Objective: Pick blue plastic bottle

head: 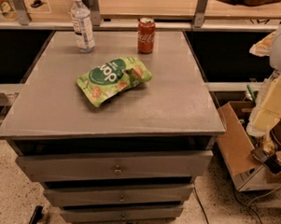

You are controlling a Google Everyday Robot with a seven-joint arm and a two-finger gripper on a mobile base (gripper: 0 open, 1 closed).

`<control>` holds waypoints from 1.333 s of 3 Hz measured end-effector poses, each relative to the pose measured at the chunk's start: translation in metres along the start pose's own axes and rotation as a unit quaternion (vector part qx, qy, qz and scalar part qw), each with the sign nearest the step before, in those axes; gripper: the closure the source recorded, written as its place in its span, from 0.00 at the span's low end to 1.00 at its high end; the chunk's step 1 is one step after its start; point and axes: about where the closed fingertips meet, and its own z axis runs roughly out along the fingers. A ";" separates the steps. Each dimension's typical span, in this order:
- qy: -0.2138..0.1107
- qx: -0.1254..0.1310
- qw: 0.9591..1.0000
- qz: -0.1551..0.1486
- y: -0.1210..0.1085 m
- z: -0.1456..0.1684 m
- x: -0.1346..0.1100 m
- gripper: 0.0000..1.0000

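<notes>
- Camera view looks down on a grey drawer cabinet (178,111); a green snack bag (115,79) lies flat mid-top and is the ref pt for everything below.
- Bag: big white letters, approx. "pop", seen turned round; the smaller print can't be read.
- Red can (146,35): white "Coca-Cola" script down its side. It stands upright behind the bag, a bit to the right, near the top's back edge, not touching the bag.
- Blue plastic bottle (83,24): clear bluish body, white cap, white label w/ dark text too small to read. It stands upright behind-left of the bag, near the back-left corner of the top, apart from the can. Nothing touches it.
- Arm (277,99): pale links stacked far right of the bag, off the cabinet, at the frame edge.
- Gripper (267,160): dark piece at the arm's low end, right of and higher than the bag, over an open cardboard box (233,136) on the floor, well apart from the bottle. Claw apart or together: can't tell.
- Below the bag, cabinet front: 3 drawers w/ small knobs.
</notes>
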 end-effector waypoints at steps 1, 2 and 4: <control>0.000 0.000 1.000 0.000 0.000 0.000 0.000 0.00; -0.029 0.020 0.999 0.014 -0.003 -0.007 0.007 0.00; -0.127 0.065 0.986 0.091 -0.036 -0.020 -0.024 0.00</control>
